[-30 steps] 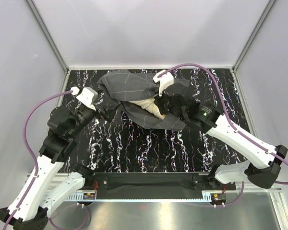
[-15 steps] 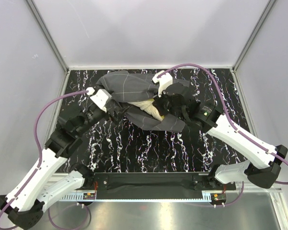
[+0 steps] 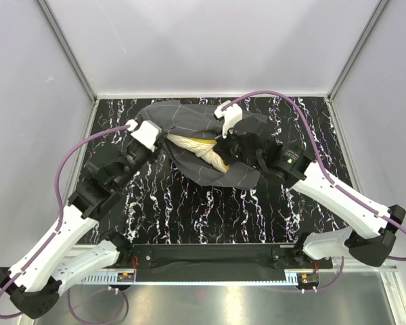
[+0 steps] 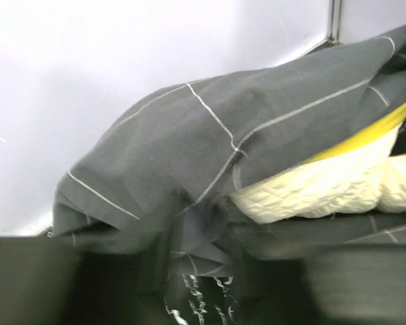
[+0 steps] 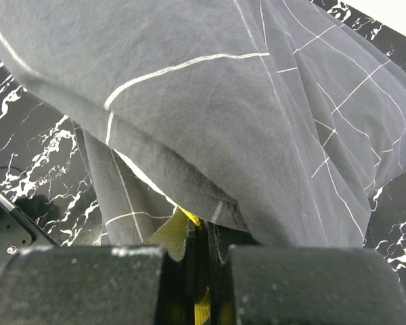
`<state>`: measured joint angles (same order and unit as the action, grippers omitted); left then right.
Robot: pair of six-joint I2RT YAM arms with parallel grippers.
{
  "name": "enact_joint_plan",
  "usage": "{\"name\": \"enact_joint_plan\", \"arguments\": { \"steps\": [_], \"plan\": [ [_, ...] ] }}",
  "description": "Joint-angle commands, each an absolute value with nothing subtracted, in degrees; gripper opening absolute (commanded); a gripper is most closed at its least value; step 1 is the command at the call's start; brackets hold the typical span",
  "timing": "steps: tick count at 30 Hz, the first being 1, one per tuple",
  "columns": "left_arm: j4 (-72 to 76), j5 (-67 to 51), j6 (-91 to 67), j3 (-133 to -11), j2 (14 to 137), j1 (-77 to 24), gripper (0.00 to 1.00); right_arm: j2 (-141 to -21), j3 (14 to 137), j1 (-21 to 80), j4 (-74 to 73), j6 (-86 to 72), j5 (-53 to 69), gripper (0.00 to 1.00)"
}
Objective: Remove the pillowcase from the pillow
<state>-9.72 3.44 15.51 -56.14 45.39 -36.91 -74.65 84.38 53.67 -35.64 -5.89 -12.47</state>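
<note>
The dark grey grid-lined pillowcase (image 3: 189, 118) is held up bunched above the table, and the cream quilted pillow (image 3: 193, 145) shows in its open mouth. My left gripper (image 3: 161, 144) is at the cover's left edge. In the left wrist view its blurred jaws (image 4: 199, 261) are closed round a fold of the pillowcase (image 4: 223, 135), beside the pillow (image 4: 325, 186). My right gripper (image 3: 229, 150) is shut on the pillow's yellow edge (image 5: 189, 222). The right gripper (image 5: 206, 237) sits under the draped pillowcase (image 5: 257, 101).
The black white-veined marble tabletop (image 3: 189, 210) lies below the raised pillow and pillowcase. White enclosure walls and metal corner posts (image 3: 68, 54) close in the back and sides. Purple cables (image 3: 284, 101) arch over both arms. The arm bases stand on the near rail (image 3: 210, 254).
My left arm has swung right and forward to the pillowcase's left edge and its jaws have closed on the fabric. More of the cream pillow shows. The right arm has not moved.
</note>
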Motion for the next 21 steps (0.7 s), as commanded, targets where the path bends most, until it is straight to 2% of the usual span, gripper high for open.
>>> {"name": "enact_joint_plan", "arguments": {
  "steps": [1,4,14,21],
  "plan": [
    [-5.8,5.8,17.2,-59.9,46.9,-37.5,0.21,-71.4,84.9,53.3,-29.0,-7.0,-11.0,0.00],
    [-5.7,5.7,17.3,-61.3,48.5,-37.8,0.00,-71.3,84.4,53.4,-29.5,-6.9,-10.7,0.00],
    [-2.0,10.3,17.0,-65.8,50.8,-38.4,0.00,-70.4,82.5,53.4,-31.3,-6.3,-9.1,0.00],
    [-4.9,14.9,21.1,-76.6,60.7,-37.9,0.00,-68.9,78.9,53.5,-32.1,-5.3,-4.0,0.00]
  ]
}}
